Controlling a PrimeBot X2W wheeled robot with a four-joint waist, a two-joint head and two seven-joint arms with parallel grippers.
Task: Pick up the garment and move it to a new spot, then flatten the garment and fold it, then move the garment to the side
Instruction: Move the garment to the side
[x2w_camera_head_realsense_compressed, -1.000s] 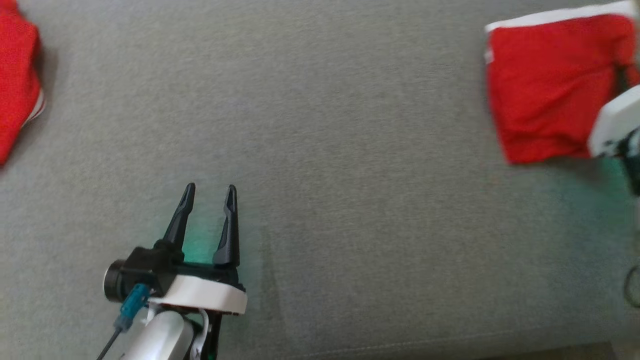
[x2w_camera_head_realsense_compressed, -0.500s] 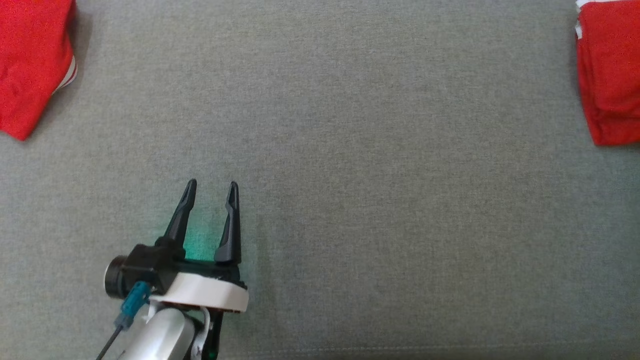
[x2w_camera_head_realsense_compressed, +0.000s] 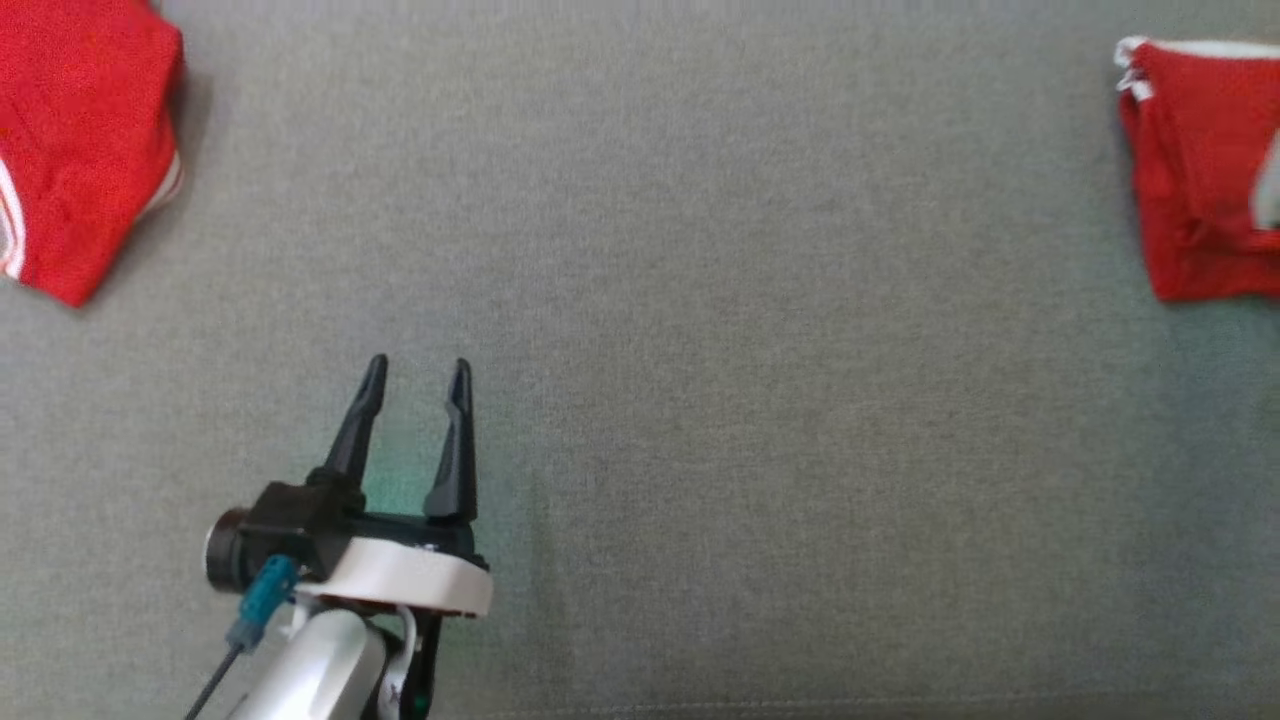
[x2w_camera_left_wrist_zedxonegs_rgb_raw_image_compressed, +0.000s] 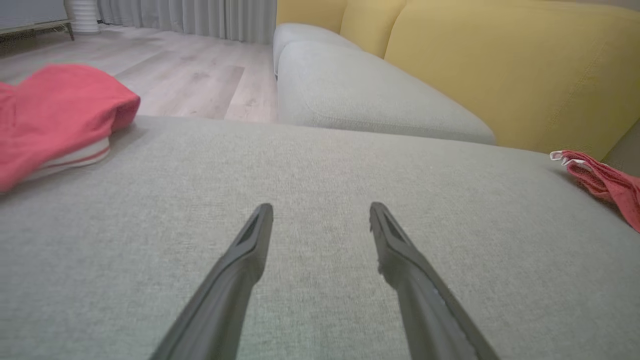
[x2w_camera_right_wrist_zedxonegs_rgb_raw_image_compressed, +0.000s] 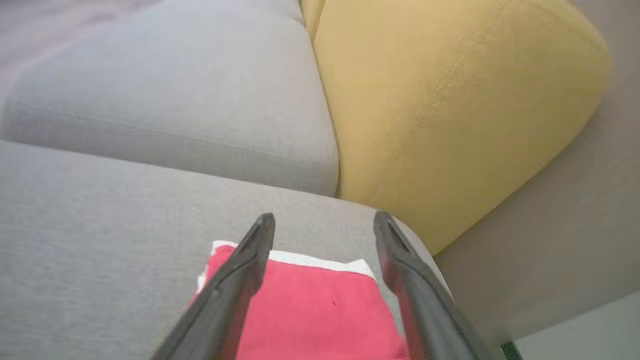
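Observation:
The garment (x2w_camera_head_realsense_compressed: 1190, 170) is red with a white trim and lies folded at the far right of the grey seat cushion (x2w_camera_head_realsense_compressed: 700, 300). It also shows in the left wrist view as the garment (x2w_camera_left_wrist_zedxonegs_rgb_raw_image_compressed: 605, 182) at the right edge. In the right wrist view my right gripper (x2w_camera_right_wrist_zedxonegs_rgb_raw_image_compressed: 324, 220) hovers open just above the garment (x2w_camera_right_wrist_zedxonegs_rgb_raw_image_compressed: 320, 310), its fingers spread over the white-trimmed edge and holding nothing. My left gripper (x2w_camera_head_realsense_compressed: 417, 372) stands open and empty over bare cushion at the lower left, far from the garment. The left wrist view shows the left gripper (x2w_camera_left_wrist_zedxonegs_rgb_raw_image_compressed: 320, 212) with the same wide gap.
A second red garment (x2w_camera_head_realsense_compressed: 80, 150) lies bunched at the cushion's far left, seen too in the left wrist view (x2w_camera_left_wrist_zedxonegs_rgb_raw_image_compressed: 55, 115). Yellow back cushions (x2w_camera_right_wrist_zedxonegs_rgb_raw_image_compressed: 450, 115) and another grey seat (x2w_camera_left_wrist_zedxonegs_rgb_raw_image_compressed: 360, 95) lie beyond. The cushion's front seam (x2w_camera_head_realsense_compressed: 800, 705) runs along the bottom.
My right gripper has opened and let go of the folded garment, which now lies on the cushion. The head camera has shifted, so both garments sit differently in its view. The left arm is unchanged.

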